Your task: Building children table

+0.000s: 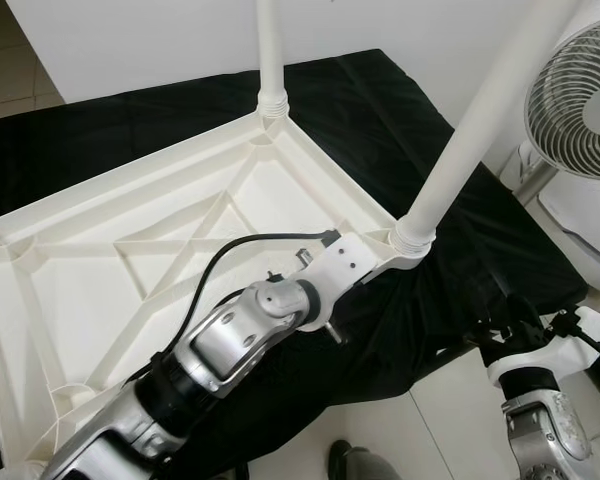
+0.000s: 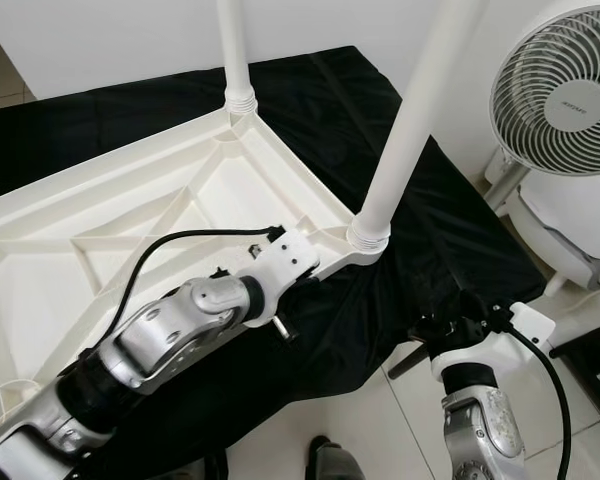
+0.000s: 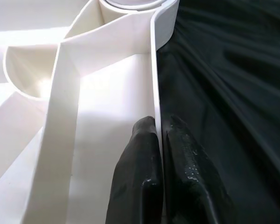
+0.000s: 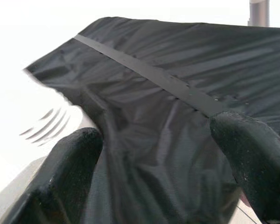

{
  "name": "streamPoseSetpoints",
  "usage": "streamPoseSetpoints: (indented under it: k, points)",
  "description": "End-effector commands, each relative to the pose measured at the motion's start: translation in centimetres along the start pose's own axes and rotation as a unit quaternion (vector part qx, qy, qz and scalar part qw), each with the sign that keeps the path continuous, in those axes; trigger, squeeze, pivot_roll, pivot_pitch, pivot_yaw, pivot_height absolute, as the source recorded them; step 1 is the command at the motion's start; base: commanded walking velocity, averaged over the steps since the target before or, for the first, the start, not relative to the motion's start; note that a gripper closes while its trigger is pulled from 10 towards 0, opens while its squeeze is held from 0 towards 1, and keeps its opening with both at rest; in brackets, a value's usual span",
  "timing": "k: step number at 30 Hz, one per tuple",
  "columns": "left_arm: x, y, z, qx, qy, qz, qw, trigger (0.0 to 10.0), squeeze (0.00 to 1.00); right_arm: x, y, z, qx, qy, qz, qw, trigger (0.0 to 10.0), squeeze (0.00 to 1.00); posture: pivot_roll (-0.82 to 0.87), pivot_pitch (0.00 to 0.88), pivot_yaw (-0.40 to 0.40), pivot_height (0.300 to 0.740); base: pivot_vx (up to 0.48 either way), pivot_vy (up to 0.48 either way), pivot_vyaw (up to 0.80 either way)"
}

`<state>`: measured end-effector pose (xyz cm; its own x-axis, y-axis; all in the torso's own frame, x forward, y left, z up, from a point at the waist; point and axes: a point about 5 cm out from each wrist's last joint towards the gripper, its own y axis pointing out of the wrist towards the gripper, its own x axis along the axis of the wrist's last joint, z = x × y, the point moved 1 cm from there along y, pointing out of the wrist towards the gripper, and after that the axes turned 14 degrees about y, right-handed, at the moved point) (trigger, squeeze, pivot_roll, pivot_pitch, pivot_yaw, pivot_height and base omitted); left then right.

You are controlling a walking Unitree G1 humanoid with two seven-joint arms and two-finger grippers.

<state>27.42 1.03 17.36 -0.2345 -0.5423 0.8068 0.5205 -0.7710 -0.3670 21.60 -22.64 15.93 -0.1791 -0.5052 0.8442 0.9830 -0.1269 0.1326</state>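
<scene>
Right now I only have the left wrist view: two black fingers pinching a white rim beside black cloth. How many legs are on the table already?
Observer: Two. A near leg rises from the corner just ahead of your fingers, and a far leg stands at the next corner of the upside-down tabletop.
Operator: Where's the other arm?
Observer: The right gripper sits low off the edge of the black cloth, fingers open, holding nothing.
Operator: Anything close to it?
Observer: A white fan stands on the floor to the robot's right of the cloth.
</scene>
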Motion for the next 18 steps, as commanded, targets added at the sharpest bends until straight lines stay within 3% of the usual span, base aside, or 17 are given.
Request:
streamPoseSetpoints:
  k: [1, 6, 16, 17, 18]
  points:
    - [-0.9, -0.2, -0.8, -0.035, -0.002, 0.018, 0.999, 0.0, 0.00, -0.2, -0.1, -0.3, -0.002, -0.003, 0.007, 1.000, 10.0, 0.00, -0.05, 0.210, 0.042, 0.740, 0.000, 0.000, 0.00]
    - [-2.1, -2.2, -0.6, -0.041, 0.003, 0.039, 0.998, 0.0, 0.00, -0.5, 0.7, 0.0, 0.024, -0.011, 0.020, 0.999, 10.0, 0.00, 0.00, 0.210, 0.023, 0.740, 0.000, 0.000, 0.00]
    - [-3.1, -4.2, -0.6, -0.031, 0.008, 0.063, 0.998, 0.0, 0.00, -0.8, 2.2, 0.6, 0.059, -0.017, 0.038, 0.997, 10.0, 0.00, 0.07, 0.212, -0.032, 0.740, 0.000, 0.000, 0.00]
    - [-3.2, -4.6, -0.6, -0.026, 0.007, 0.063, 0.998, 2.6, 0.00, -1.0, 2.6, 0.8, 0.069, -0.019, 0.044, 0.996, 10.0, 0.00, 0.08, 0.214, -0.048, 0.740, 0.000, 0.000, 0.00]
    - [-3.2, -4.8, -0.6, -0.016, 0.007, 0.061, 0.998, 10.0, 0.00, -1.2, 2.9, 1.1, 0.084, -0.022, 0.053, 0.995, 10.0, 0.00, 0.09, 0.215, -0.058, 0.740, 0.000, 0.000, 0.00]
